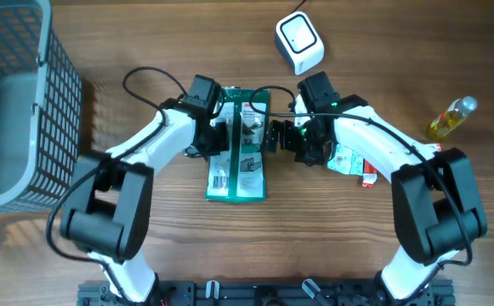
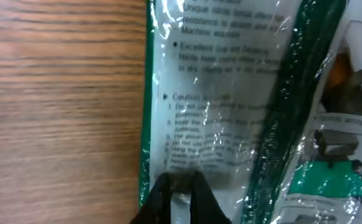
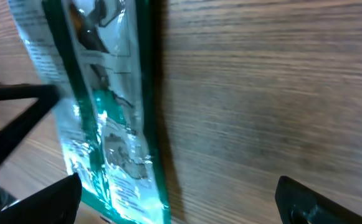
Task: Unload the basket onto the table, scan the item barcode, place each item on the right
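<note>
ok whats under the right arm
A small white, green and red pack lies on the table, sticking out from beneath the right arm. The arm covers part of it, so its full shape and print cannot be seen.

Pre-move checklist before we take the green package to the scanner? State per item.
1. Left tool shut on green package: ok.
2. Right tool open, straddling the package's edge, not gripping: ok.
3. Package lifted off table: not ok, it looks flat on the wood.
4. Barcode located: ok; it faces up on the white label, at the package's near end.
5. Scanner in view beyond the package's far end: ok.
</note>
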`<control>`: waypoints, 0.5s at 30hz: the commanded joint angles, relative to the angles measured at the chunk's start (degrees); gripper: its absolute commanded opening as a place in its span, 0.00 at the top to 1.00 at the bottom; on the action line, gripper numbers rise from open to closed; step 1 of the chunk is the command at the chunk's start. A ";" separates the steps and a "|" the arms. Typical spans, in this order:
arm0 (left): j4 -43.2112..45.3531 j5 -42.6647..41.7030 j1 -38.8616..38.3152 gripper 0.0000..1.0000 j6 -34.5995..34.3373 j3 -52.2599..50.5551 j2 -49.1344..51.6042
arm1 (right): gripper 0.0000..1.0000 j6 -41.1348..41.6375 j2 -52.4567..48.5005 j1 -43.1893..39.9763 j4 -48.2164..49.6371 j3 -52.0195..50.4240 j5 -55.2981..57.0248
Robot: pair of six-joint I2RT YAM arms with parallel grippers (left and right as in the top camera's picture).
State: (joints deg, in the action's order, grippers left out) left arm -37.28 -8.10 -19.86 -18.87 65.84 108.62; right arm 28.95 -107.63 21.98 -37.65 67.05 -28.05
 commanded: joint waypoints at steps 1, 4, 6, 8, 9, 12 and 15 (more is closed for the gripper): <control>0.00 -3.23 0.17 0.96 2.19 -0.72 3.48 | 0.00 -2.16 -1.88 0.35 0.83 -0.44 -3.56; 0.00 -3.19 0.17 0.96 2.19 -0.92 4.94 | 0.02 -1.92 -2.84 0.35 2.08 -0.46 -3.58; -0.24 -3.19 0.17 0.96 2.19 -1.03 4.98 | 0.06 -1.79 -3.67 0.35 3.48 -1.07 -4.96; -0.24 -3.19 0.17 0.96 2.19 -1.03 4.98 | 0.12 -1.81 -4.70 0.35 7.26 -2.75 -8.39; -0.24 -3.19 0.17 0.96 2.19 -1.03 4.98 | 0.14 -1.75 -5.16 0.35 10.05 -4.09 -10.36; -0.26 -3.21 0.15 0.96 2.19 -1.03 4.98 | 0.23 1.18 -6.64 0.35 14.08 -6.23 -11.50; -0.26 -3.21 0.15 0.96 2.19 -1.03 4.98 | 0.25 4.13 -7.91 1.81 21.99 -9.44 -11.45</control>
State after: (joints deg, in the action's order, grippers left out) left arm -37.10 -11.03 -19.68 -17.80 66.50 109.62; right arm 30.17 -111.83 22.11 -18.57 61.54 -40.47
